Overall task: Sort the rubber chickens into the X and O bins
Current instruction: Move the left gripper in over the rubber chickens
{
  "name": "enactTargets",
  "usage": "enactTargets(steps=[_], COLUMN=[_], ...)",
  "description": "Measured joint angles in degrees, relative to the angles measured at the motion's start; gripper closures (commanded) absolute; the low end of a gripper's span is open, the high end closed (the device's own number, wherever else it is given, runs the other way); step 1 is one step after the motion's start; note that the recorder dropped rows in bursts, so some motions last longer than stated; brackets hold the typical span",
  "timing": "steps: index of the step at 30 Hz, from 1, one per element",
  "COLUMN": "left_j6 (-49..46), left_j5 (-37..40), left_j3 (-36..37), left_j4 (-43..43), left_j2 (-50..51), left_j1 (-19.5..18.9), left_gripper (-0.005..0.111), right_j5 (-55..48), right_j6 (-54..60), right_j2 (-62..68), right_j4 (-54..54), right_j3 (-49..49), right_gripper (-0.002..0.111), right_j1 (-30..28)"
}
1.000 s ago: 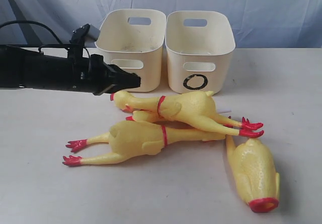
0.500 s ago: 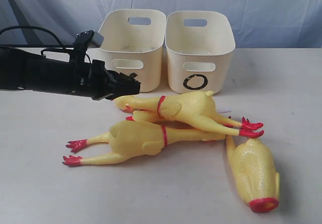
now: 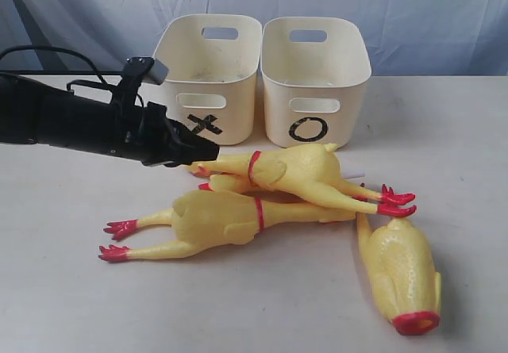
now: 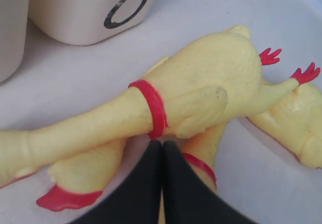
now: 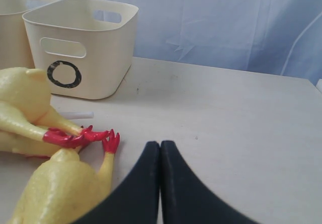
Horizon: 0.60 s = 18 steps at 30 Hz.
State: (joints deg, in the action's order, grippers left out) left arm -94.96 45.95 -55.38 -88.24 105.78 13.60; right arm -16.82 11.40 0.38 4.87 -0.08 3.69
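The two cream tubs are standing side by side at the back of the table, the X bin on the left and the O bin on the right. All the rubber chickens are lying out on the table in front of them.

The top chicken is stretching across in front of both bins, head to the left and red feet to the right, and it is resting on the lower chicken, which is pointing its red feet the other way. A whitish tube end is poking out behind the top chicken's legs (the rest of that small one is hidden from me). The third chicken is lying by itself toward the front right, its feet near those of the top one.

The left gripper is hanging low in front of the X bin, right over the top chicken's head and neck. Its black fingers are pressed together with nothing between them. I cannot tell whether it is touching the rubber.

The right gripper is showing only in its own camera. It is likewise pinched closed and empty, sitting over bare table beside the third chicken.
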Motion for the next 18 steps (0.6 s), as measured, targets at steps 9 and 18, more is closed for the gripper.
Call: enactTargets(steps=[9,18], left_j6=[-2.62,-3.0], left_j5=[0.0,3.31], left_j3=[-0.35,-1.9], left_j4=[1.75,4.36], left_j2=[0.0,0.0], left_j1=[0.0,0.36], left_gripper=[0.107,0.107], right_j5=[0.0,0.0], right_j6=[0.0,0.0], right_j2=[0.0,0.0], right_j4=[0.0,0.0], right_j3=[0.0,0.0], right_gripper=[0.109,0.109], right_j1=[0.0,0.0])
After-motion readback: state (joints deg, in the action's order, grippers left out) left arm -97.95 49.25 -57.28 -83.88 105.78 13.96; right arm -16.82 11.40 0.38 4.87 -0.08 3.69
